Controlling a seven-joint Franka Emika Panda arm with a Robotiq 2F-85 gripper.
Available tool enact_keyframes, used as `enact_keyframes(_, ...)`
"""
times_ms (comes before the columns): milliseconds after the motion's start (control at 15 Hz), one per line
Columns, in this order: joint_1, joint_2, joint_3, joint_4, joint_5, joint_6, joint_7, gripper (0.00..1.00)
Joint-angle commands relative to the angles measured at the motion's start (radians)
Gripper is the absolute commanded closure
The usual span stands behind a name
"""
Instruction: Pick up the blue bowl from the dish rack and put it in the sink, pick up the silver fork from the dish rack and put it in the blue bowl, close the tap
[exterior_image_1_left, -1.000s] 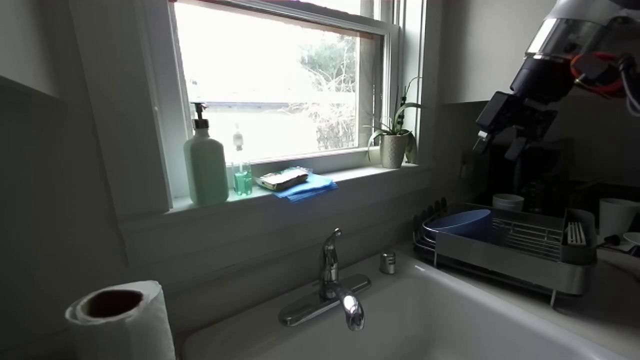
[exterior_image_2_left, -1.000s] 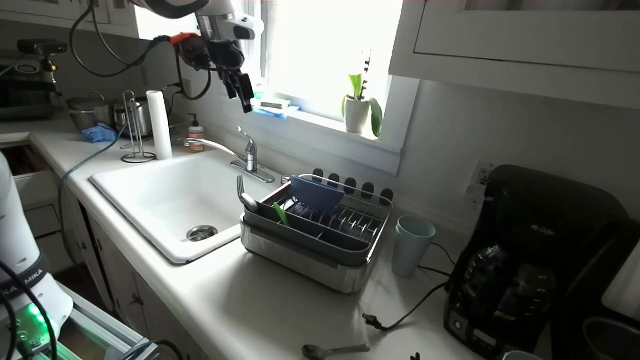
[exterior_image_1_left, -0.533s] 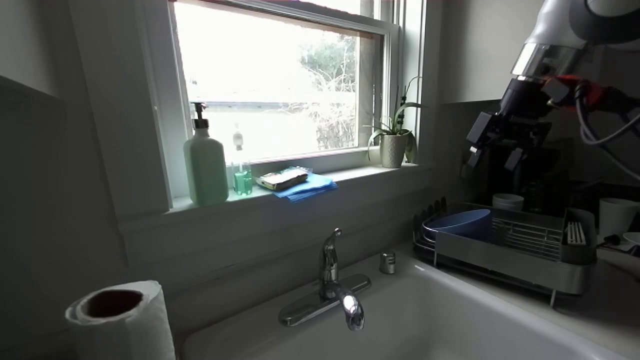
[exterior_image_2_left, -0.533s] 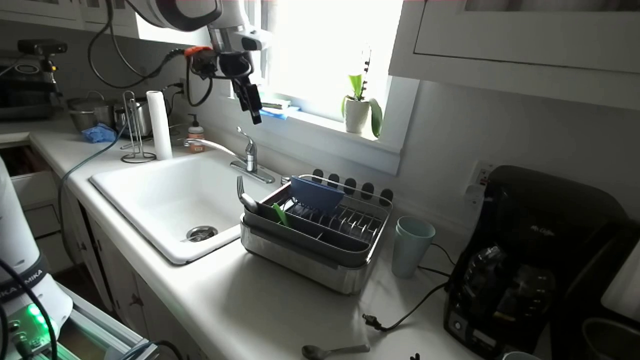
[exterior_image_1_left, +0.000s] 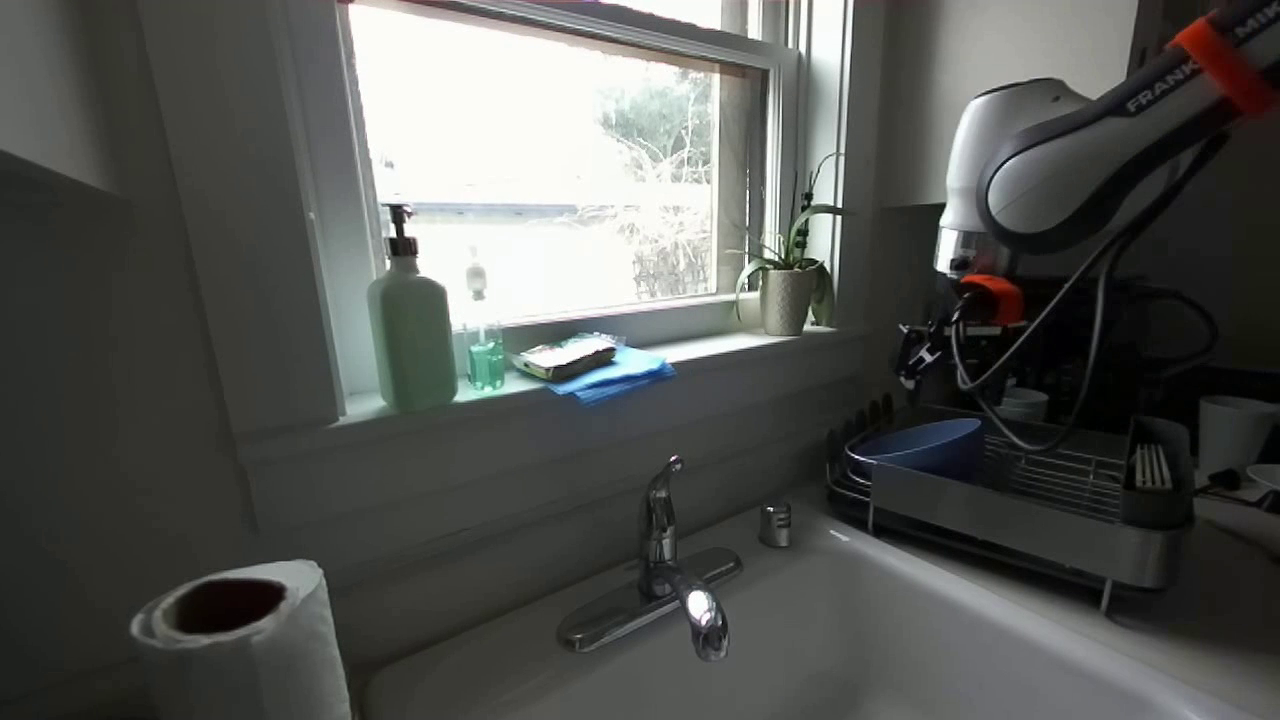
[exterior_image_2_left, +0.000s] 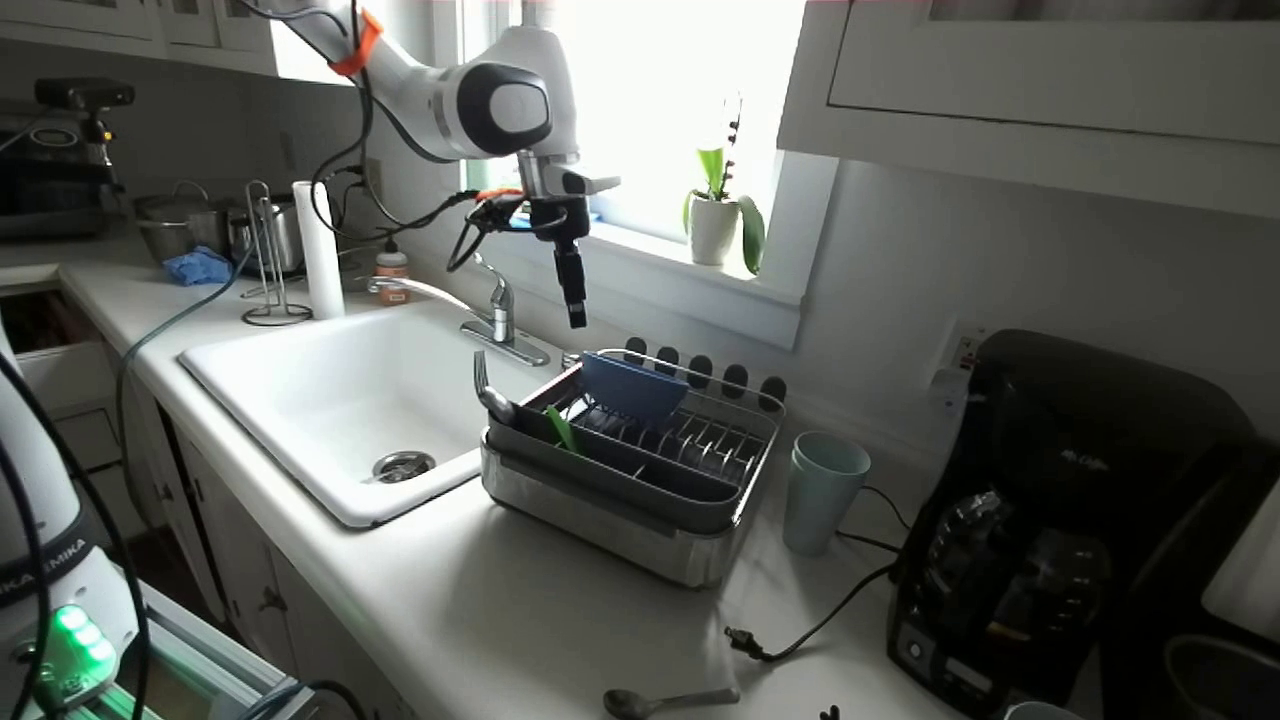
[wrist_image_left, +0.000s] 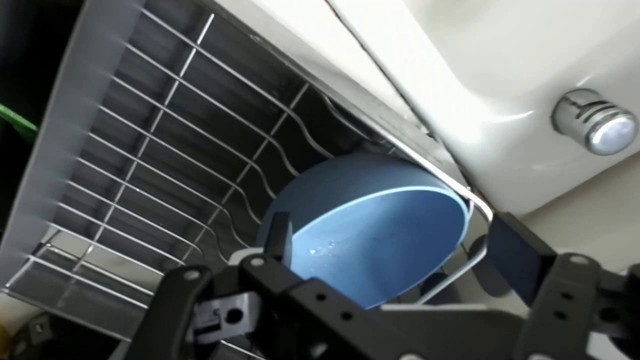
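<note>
Lowered since the earlier frame, the claw (wrist_image_left: 392, 227) is held above the rack (exterior_image_1_left: 1010, 522), its jaws spread wide. Beneath, between them in the wrist view, the bowl (wrist_image_left: 370, 250) is seen tilted in the rack's back corner nearest the sink (exterior_image_2_left: 330, 385). Along the rack's front edge, at the caddy's (exterior_image_2_left: 640, 495) sink-side end, the fork (exterior_image_2_left: 481, 375) is stood tines up. On the sink's back edge, the tap (exterior_image_2_left: 502, 305) is mounted.
</note>
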Motion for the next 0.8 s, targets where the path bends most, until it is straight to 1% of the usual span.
enact_keyframes(0,0.036,0.148,-0.061,0.168,-0.01,-0.131,0.118,0.0)
enact_keyframes(267,0.052,0.254,-0.118,0.281,0.009,-0.253,0.161,0.0)
enact_keyframes(400,0.049,0.3,-0.135,0.327,0.042,-0.296,0.158,0.0)
enact_keyframes(600,0.033,0.357,-0.139,0.384,0.141,-0.322,0.131,0.0)
enact_keyframes(733,0.026,0.382,-0.138,0.407,0.21,-0.315,0.121,0.0)
